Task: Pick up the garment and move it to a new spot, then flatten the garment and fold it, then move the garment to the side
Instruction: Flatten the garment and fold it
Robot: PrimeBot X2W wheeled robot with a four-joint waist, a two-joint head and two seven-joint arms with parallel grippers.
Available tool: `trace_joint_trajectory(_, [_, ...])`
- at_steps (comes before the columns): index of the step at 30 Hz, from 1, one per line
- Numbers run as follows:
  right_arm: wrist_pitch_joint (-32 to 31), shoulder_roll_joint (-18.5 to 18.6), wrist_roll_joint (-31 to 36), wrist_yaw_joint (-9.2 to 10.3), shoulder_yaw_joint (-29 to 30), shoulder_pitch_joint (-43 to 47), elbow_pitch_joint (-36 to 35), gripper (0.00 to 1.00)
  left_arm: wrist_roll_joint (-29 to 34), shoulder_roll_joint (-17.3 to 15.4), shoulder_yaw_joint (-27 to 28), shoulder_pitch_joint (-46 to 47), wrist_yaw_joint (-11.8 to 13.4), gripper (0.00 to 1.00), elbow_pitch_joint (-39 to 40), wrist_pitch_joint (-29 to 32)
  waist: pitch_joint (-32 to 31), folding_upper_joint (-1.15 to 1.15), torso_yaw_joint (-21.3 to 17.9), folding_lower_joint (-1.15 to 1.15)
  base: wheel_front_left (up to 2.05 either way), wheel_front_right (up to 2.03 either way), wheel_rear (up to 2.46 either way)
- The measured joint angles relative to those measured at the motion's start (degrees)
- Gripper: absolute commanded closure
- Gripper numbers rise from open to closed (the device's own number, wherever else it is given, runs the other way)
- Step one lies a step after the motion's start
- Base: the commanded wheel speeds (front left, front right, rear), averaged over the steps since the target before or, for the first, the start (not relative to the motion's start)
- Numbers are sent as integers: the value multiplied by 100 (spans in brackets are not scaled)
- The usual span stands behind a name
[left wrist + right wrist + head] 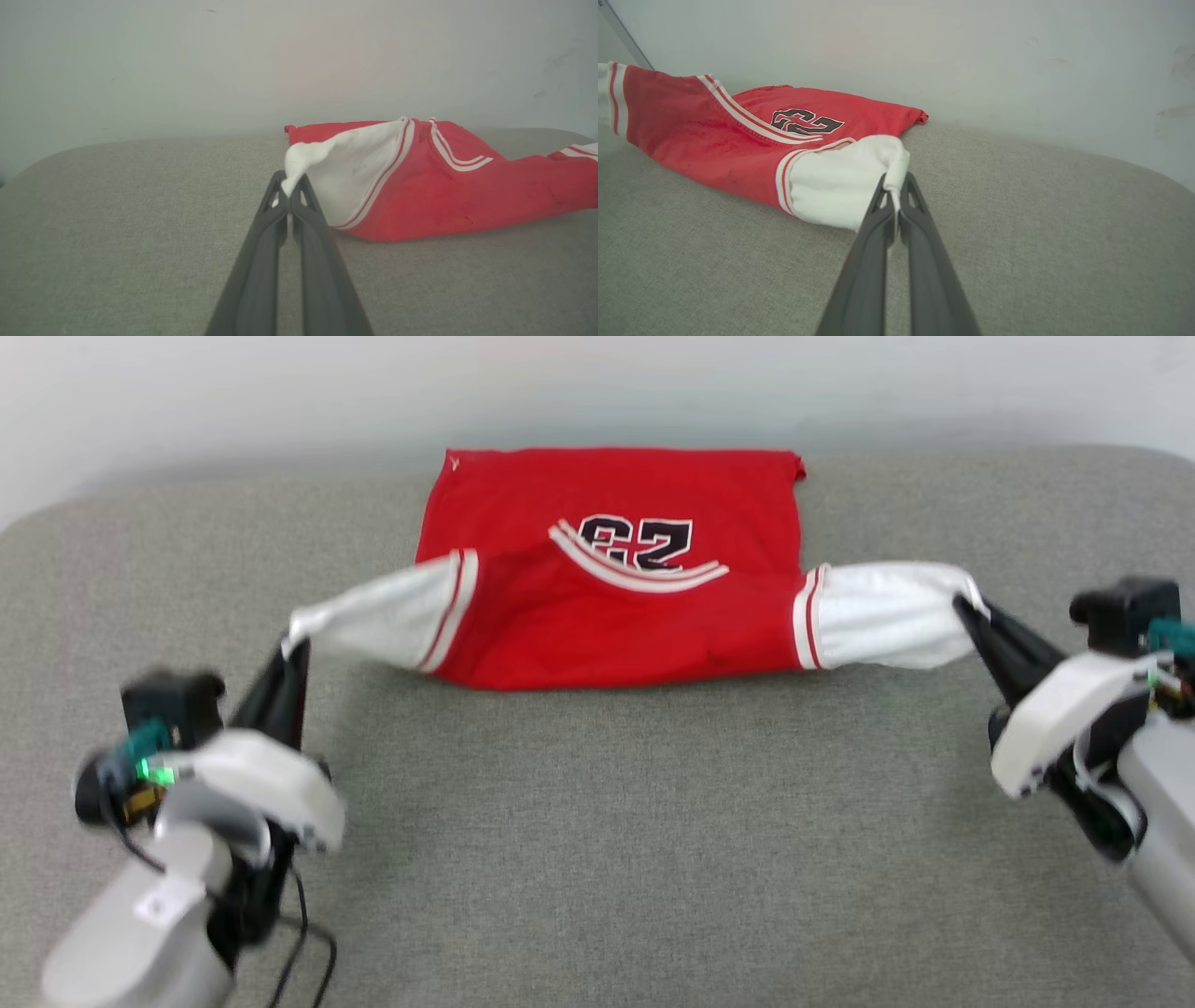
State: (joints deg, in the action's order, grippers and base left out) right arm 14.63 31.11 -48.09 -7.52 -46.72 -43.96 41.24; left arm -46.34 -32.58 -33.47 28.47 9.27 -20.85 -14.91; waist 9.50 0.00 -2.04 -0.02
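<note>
Bare grey padded surface (pixel 597 859) nearest the robot, nothing on it. Next out, left gripper (pixel 295 651) has its jaws pinched together on the cuff of the white left sleeve (pixel 378 614); its wrist view shows the fabric bunched right at the tips (pixel 290 187). Right gripper (pixel 967 607) is the mirror case, jaws clamped on the cuff of the right sleeve (pixel 887 614), same bunch at the tips (pixel 895 185). The garment (pixel 607 635) sits mid-surface between the two, both sleeves drawn outward, so the long axis runs sleeve to sleeve, straight across the robot. From each set of jaws the red body lies inward and a bit farther out. Left gripper sits slightly closer to the robot than the right, otherwise symmetric, neither arm has the better reach. Near red edge looks raised off the surface rather than flat, my read from the wrist views. Beyond that the number print (pixel 637 541) reads upside down from the head, then the hem (pixel 616 454) lying flat at the far edge just short of the wall (pixel 597 383). Judgement: whatever comes next needs both arms travelling together along the near-far line, or the span skews
</note>
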Motion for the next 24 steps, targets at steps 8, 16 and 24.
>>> trace_joint_trajectory(8, [31,271,-136,0,288,1257,-374,100,-335,-116,175,-1621,413,100,626,-7,-433,0,-28,0,0,0,0])
trace_joint_trajectory(16, [40,441,-107,0,888,2530,-708,100,-539,-70,466,-2653,535,100,862,-7,-733,0,9,0,0,0,0])
trace_joint_trajectory(24, [41,433,51,-2,1596,3752,-976,100,-559,60,738,-3467,588,100,934,-7,-859,0,36,1,0,0,0])
